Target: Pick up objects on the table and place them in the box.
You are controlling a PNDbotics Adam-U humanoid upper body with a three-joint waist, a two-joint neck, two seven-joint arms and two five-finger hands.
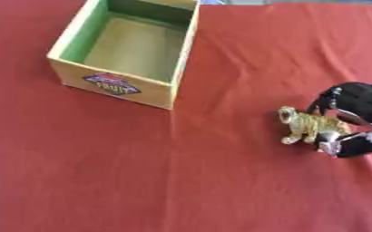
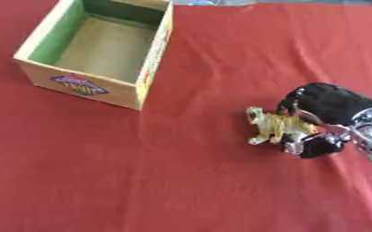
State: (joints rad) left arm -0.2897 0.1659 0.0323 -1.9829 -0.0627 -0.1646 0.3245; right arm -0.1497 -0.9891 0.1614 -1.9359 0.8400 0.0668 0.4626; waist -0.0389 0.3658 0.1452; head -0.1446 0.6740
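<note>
A small toy tiger (image 2: pixel 272 127), yellow with dark stripes, stands on the red cloth at the right, its head pointing left. My right hand (image 2: pixel 325 113) comes in from the right edge and has its black fingers and thumb curled round the tiger's rear half. The tiger's feet look to be on the cloth. An open cardboard box (image 1: pixel 129 49) with green inner walls and a fruit label on its front stands at the upper left; nothing shows inside it. My left hand shows in neither view.
A red cloth (image 1: pixel 141 172) covers the whole table, with a few creases near the middle. A wide stretch of bare cloth lies between the tiger and the box.
</note>
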